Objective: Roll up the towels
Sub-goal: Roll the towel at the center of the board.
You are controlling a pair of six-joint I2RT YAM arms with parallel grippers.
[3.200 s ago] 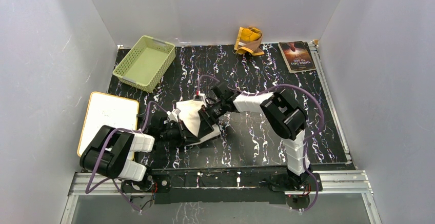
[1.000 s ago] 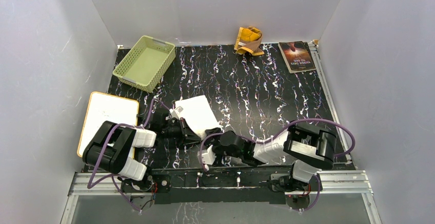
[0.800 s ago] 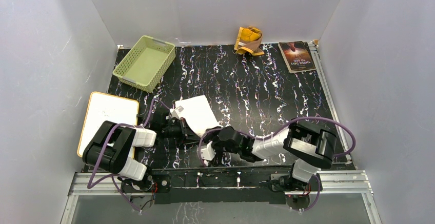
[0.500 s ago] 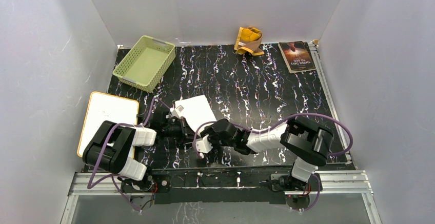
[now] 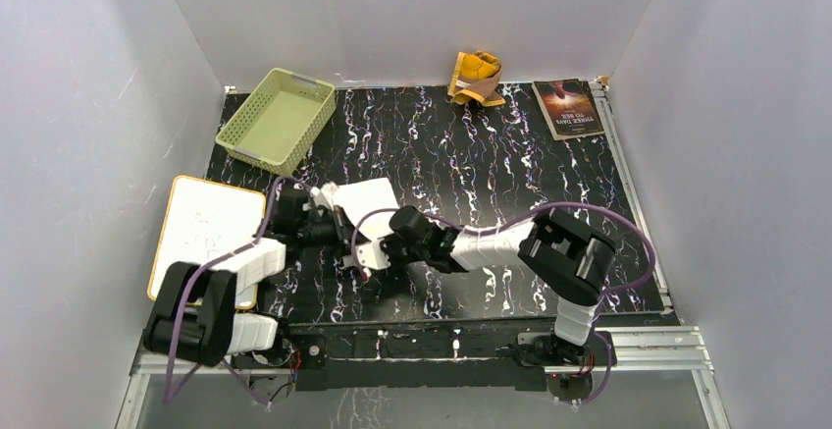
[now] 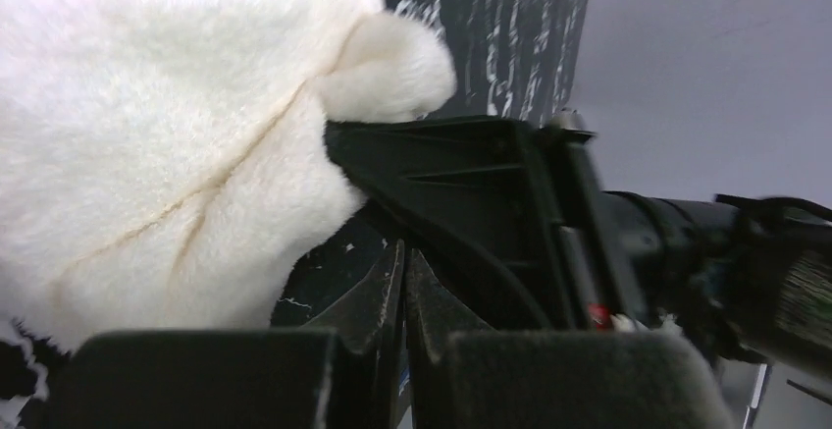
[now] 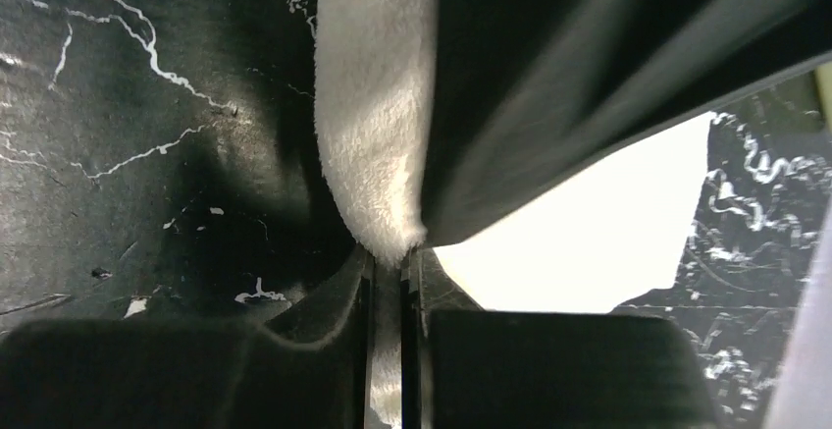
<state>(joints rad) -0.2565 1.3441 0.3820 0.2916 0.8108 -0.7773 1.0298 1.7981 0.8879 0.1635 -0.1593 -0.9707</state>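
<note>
The cream-white towel (image 5: 368,196) lies folded on the dark marbled table, left of centre. My right gripper (image 5: 355,244) reaches in from the right and is shut on the towel's near edge. In the right wrist view, the fluffy white cloth (image 7: 378,115) runs down between the closed fingers (image 7: 388,262). My left gripper (image 5: 327,223) sits just left of the towel, shut with nothing visible between its fingers (image 6: 402,257). The towel (image 6: 167,154) bulges beside them. The mustard-yellow towel (image 5: 476,78) lies crumpled at the back wall.
A pale green basket (image 5: 277,118) stands at the back left. A white board (image 5: 206,228) lies at the left edge and a dark-covered book (image 5: 567,107) at the back right. The two grippers are close together at the towel.
My right arm turned and lowered at the towel and closed on its near edge. The left arm shifted away from me, and the towel moved slightly with it.
</note>
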